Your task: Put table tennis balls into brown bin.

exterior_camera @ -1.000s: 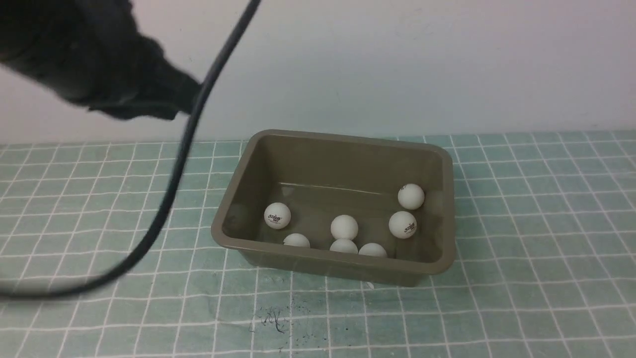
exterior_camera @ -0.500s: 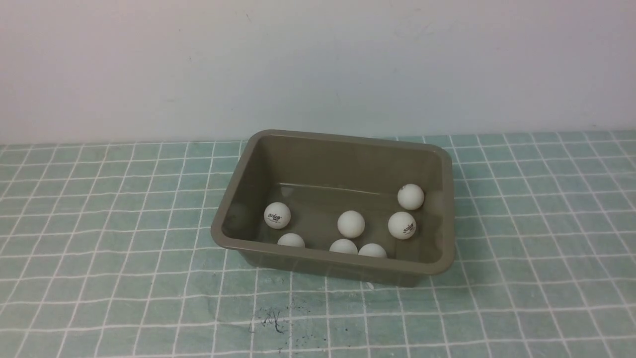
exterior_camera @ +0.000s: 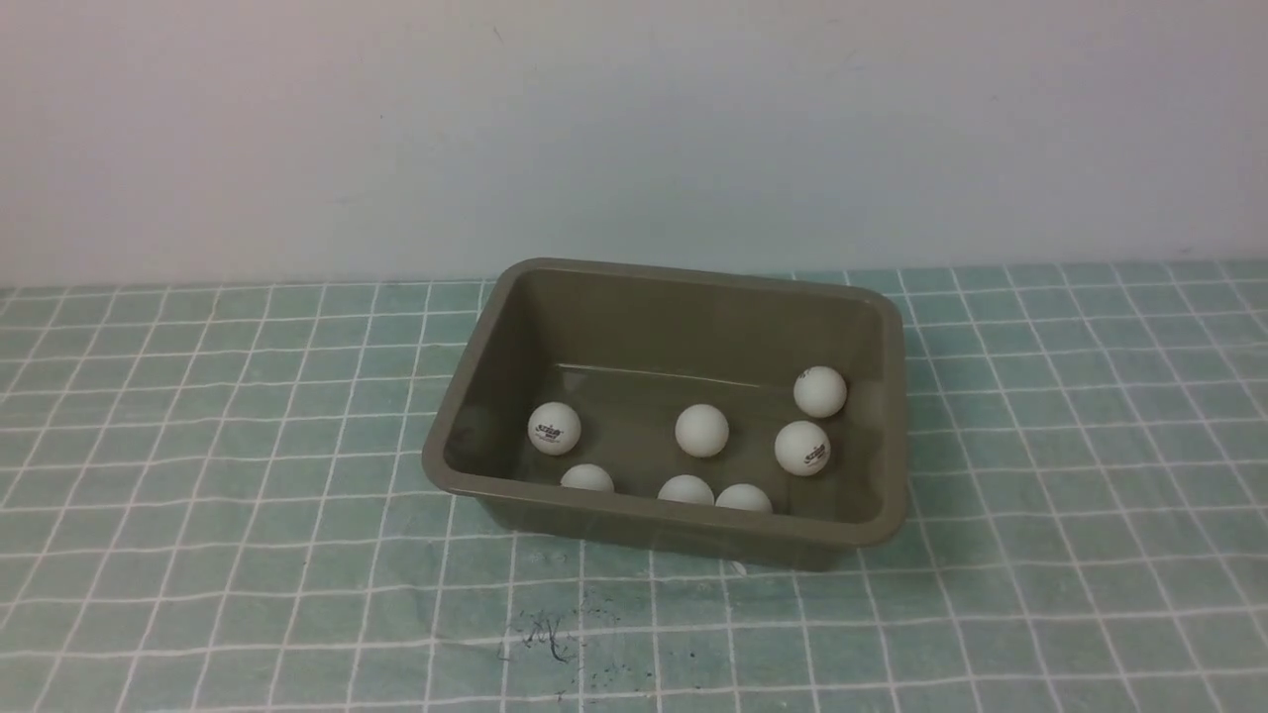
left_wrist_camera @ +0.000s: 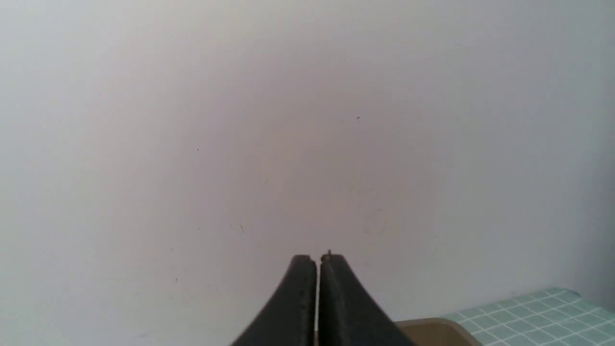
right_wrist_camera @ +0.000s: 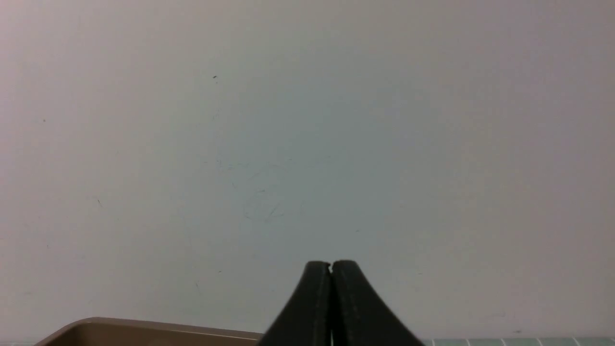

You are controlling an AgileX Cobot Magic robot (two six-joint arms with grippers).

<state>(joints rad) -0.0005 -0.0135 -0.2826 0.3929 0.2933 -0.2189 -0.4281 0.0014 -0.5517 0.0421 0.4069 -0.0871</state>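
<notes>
The olive-brown bin (exterior_camera: 466, 473) stands in the middle of the checked cloth in the front view. Several white table tennis balls lie on its floor: one with a logo near the left wall (exterior_camera: 554, 429), a plain one in the middle (exterior_camera: 701, 431), others at the right and along the near wall. Neither arm shows in the front view. My left gripper (left_wrist_camera: 317, 258) is shut with nothing in it and faces the wall; a corner of the bin (left_wrist_camera: 432, 330) shows beneath it. My right gripper (right_wrist_camera: 330, 263) is shut and empty too, above the bin's rim (right_wrist_camera: 144, 329).
A pale wall (exterior_camera: 634, 129) rises right behind the bin. The teal checked cloth (exterior_camera: 198, 555) covers the table on all sides of the bin, with a small dark ink smudge (exterior_camera: 540, 639) in front.
The left arm and its cable have left the front view. The middle ball in the bin has rolled a little to the right and farther back.
</notes>
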